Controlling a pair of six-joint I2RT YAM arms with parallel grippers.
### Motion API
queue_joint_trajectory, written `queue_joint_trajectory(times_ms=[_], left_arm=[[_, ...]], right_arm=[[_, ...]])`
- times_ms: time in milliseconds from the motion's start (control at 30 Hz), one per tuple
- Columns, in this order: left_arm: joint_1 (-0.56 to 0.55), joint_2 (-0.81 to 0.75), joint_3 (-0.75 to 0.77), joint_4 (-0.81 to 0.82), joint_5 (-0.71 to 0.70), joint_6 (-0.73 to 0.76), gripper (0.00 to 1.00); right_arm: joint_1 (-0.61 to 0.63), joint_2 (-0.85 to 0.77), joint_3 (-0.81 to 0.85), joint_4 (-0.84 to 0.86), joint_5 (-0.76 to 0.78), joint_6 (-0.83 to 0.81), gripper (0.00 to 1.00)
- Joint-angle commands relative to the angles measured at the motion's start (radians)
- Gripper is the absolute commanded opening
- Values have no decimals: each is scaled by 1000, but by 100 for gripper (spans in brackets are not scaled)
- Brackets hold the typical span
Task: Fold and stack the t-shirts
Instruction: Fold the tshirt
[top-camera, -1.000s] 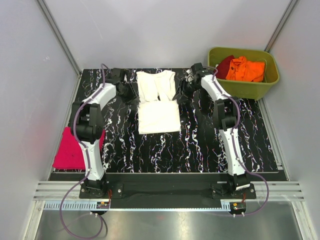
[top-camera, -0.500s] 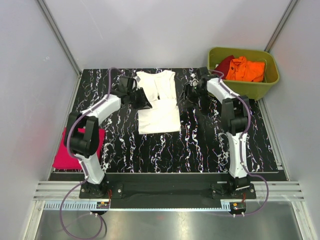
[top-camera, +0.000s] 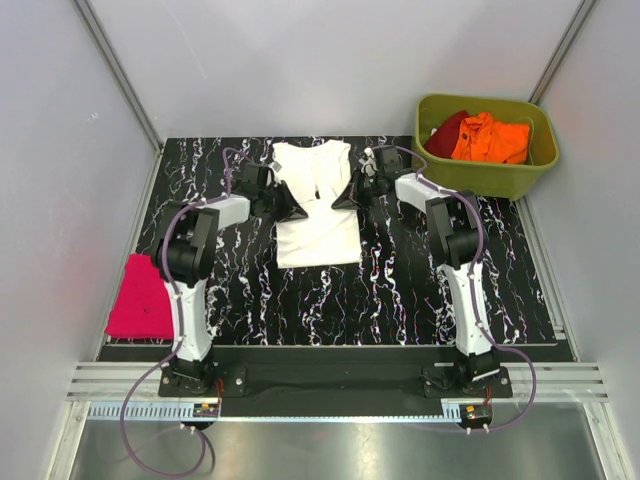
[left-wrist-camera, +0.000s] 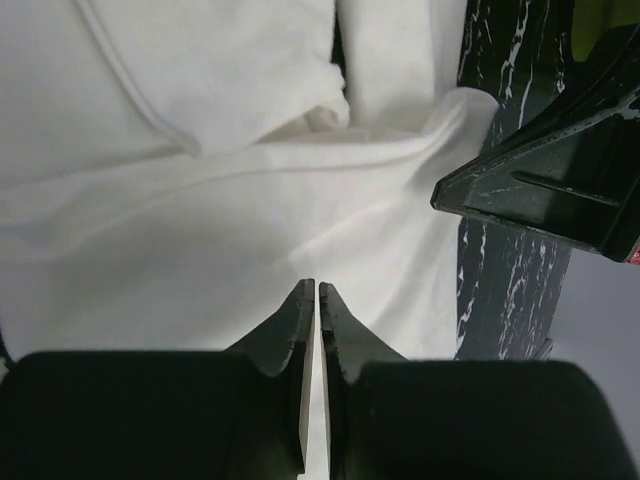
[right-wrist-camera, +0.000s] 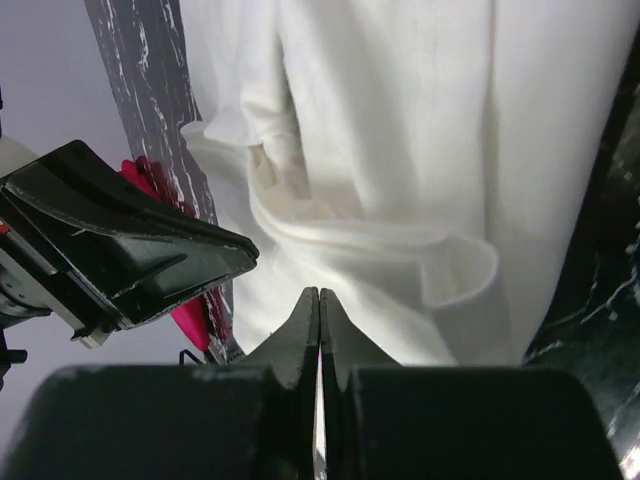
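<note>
The white t-shirt (top-camera: 318, 215) is laid flat on the far middle of the worktop (top-camera: 400, 290). Its sleeves are turned in and its lower part looks folded up, so a narrow, half-folded shape is seen. The left end effector (top-camera: 292, 208) is placed at the left edge of this shirt. The right end effector (top-camera: 340, 201) is placed at the right edge, about halfway along it. Both are seen with their fingers pressed almost together, with only a thin slit between. Whether a bit of cloth is pinched in either one cannot be told from the wrist views.

A pink t-shirt (top-camera: 140, 298) is seen folded at the near left, by the edge of the worktop, so one shirt is judged to be done. An orange t-shirt (top-camera: 492, 138) and a dark red t-shirt (top-camera: 448, 130) are heaped in the green tub (top-camera: 490, 178) at the far right and are not yet folded. The task is judged to be less than half done. The white t-shirt has to be finished and stacked, and then the two in the tub.
</note>
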Motion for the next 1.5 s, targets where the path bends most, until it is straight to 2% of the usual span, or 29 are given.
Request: queue_joint_trajectory(times_ms=[0, 133, 267, 367, 400, 467, 567, 700, 733, 833, 1067, 1200, 1467], left_arm=[[22, 68, 53, 103, 32, -3, 9], [38, 116, 132, 10, 0, 75, 8], [38, 104, 221, -156, -43, 173, 9], [31, 18, 233, -216, -43, 212, 17], [30, -6, 227, -228, -35, 210, 25], [21, -81, 204, -247, -17, 200, 27], [2, -182, 82, -215, 25, 140, 27], [-24, -270, -101, -120, 77, 78, 18], [-28, -275, -127, -118, 82, 80, 12], [-31, -301, -233, -66, 100, 51, 7], [-27, -277, -311, -63, 108, 61, 4], [-21, -232, -345, -75, 71, 64, 0], [1, -204, -433, -64, 29, 87, 0]], right_arm=[[-8, 49, -1, 177, -34, 58, 0], [-49, 101, 45, 181, -23, 73, 0], [-72, 129, 125, 58, -26, 24, 1], [-74, 97, 189, -77, -14, -66, 5], [-72, 66, 206, -106, -8, -89, 5], [-72, 28, 211, -171, -2, -105, 8], [-57, -58, 203, -266, 0, -141, 14], [-26, -107, 147, -386, -75, -206, 13], [-16, -121, 118, -377, -97, -215, 13], [32, -161, 18, -350, -147, -239, 6], [84, -175, -154, -274, -232, -241, 0], [68, -162, -240, -258, -215, -278, 0], [-38, -184, -397, -208, -189, -316, 0]])
